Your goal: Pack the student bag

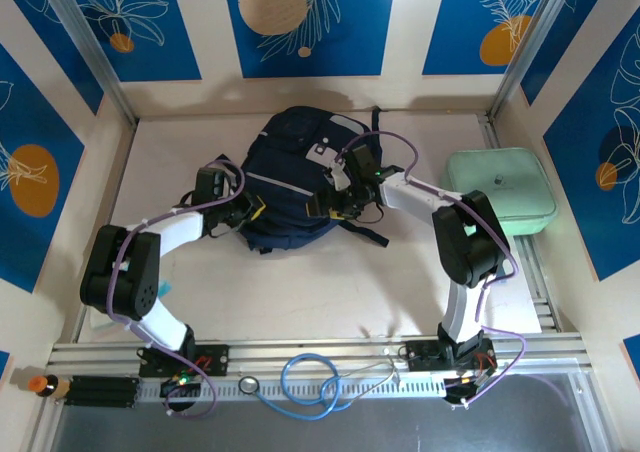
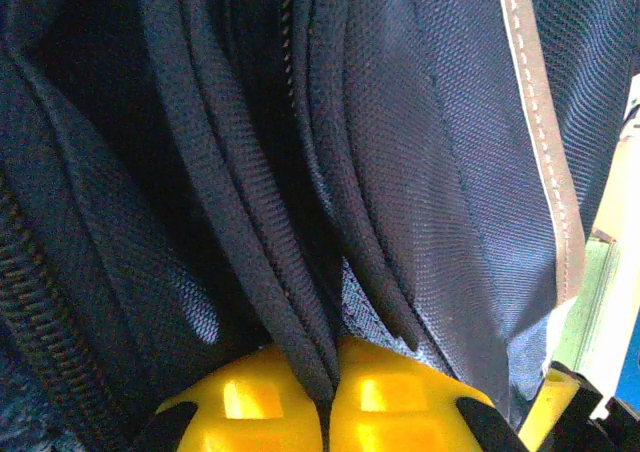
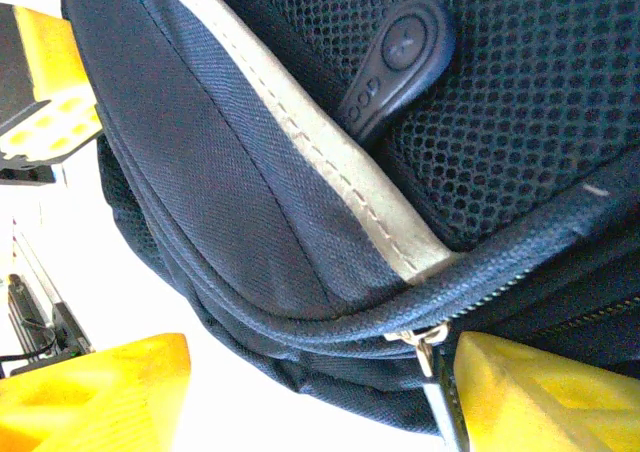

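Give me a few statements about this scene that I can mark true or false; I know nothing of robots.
1. The left pincer is clamped on a fold of the student bag. True.
2. The right pincer is shut tight. False: its jaws stand apart, with the bag's zipper pull near one finger.
3. The mint-green case lies inside the bag. False: it sits on the table to the bag's right, apart from it.
4. A pale stripe runs across the bag's front. True.

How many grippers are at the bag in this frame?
2. The left gripper is shut on a fold of the bag, on its left side; the right gripper stands open astride the zipped edge on its right side.
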Available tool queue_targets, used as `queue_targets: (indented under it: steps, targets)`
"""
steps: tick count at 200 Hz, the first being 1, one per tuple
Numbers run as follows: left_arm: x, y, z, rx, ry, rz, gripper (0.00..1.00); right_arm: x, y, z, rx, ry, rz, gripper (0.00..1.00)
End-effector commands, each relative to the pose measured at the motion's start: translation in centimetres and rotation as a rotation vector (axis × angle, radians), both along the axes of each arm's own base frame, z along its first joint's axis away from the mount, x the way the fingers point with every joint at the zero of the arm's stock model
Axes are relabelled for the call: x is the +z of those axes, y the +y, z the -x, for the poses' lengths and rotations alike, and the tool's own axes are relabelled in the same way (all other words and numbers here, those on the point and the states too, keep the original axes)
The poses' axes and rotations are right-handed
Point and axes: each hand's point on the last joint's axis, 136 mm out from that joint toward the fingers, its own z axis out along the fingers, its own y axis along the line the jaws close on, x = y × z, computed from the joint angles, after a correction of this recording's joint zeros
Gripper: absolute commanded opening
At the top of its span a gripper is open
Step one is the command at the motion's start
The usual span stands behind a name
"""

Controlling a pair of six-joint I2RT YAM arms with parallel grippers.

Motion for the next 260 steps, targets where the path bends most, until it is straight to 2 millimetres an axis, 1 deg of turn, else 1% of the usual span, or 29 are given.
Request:
queue_targets:
  steps: [1, 10, 29, 50, 66, 74, 104, 131, 149, 188, 206, 213, 220, 227, 244, 260]
  targets:
    - [1.8, -1.2, -0.9, -0.037, -0.051, 0.037, 0.0, 0.6, -0.2, 0.6, 0.006, -0.026, 0.016, 0.67]
    - [1.7, -1.2, -0.9, -0.036, -0.049, 0.037, 0.0, 0.4, -0.5, 0.2, -0.006, -0.051, 0.046, 0.63]
    - [1.8, -1.2, -0.8, -0.038, -0.05, 0.039, 0.0, -0.1, -0.9, -0.2, -0.001, -0.109, 0.113, 0.53]
    - [2.0, -1.3, -0.9, -0.039, -0.054, 0.041, 0.0, -0.5, -0.9, -0.2, 0.021, -0.147, 0.162, 0.46]
    - [2.0, -1.3, -0.9, -0.039, -0.055, 0.041, 0.0, -0.9, -1.1, -0.2, 0.025, -0.171, 0.209, 0.39]
    - [2.0, -1.3, -0.9, -0.04, -0.055, 0.041, 0.0, -1.0, -1.2, -0.2, 0.022, -0.181, 0.229, 0.34]
    - [1.9, -1.5, -1.1, -0.038, -0.051, 0.057, 0.0, -1.0, -0.5, 0.8, 0.056, -0.228, 0.28, 0.12]
    - [2.0, -1.8, -1.6, -0.027, -0.054, 0.09, 0.0, -0.8, -0.1, 1.6, 0.072, -0.28, 0.317, 0.04]
    - [2.1, -2.2, -1.8, -0.028, -0.059, 0.098, 0.0, -0.5, 0.3, 2.0, 0.077, -0.292, 0.304, 0.03]
    - [2.1, -2.7, -2.1, -0.023, -0.06, 0.106, 0.0, 0.3, 3.1, 4.0, 0.171, -0.324, 0.265, 0.03]
    - [2.3, -2.9, -2.1, -0.021, -0.065, 0.108, 0.0, 0.3, 3.7, 4.0, 0.164, -0.324, 0.254, 0.04]
    - [2.3, -3.0, -2.1, -0.023, -0.065, 0.107, 0.0, 0.4, 3.6, 3.7, 0.147, -0.321, 0.258, 0.06]
    - [2.3, -2.9, -2.1, -0.021, -0.064, 0.104, 0.0, 0.5, 3.4, 3.3, 0.124, -0.317, 0.266, 0.1]
    - [2.2, -2.8, -1.9, -0.02, -0.061, 0.096, 0.05, 0.7, 3.0, 3.0, 0.099, -0.314, 0.272, 0.14]
    - [2.0, -1.8, -1.2, -0.014, -0.057, 0.037, 0.24, 1.8, 1.7, 2.5, 0.023, -0.322, 0.258, 0.29]
    - [2.2, 0.0, -0.2, -0.007, -0.08, -0.099, 0.35, 3.3, 0.1, 2.1, -0.057, -0.335, 0.211, 0.41]
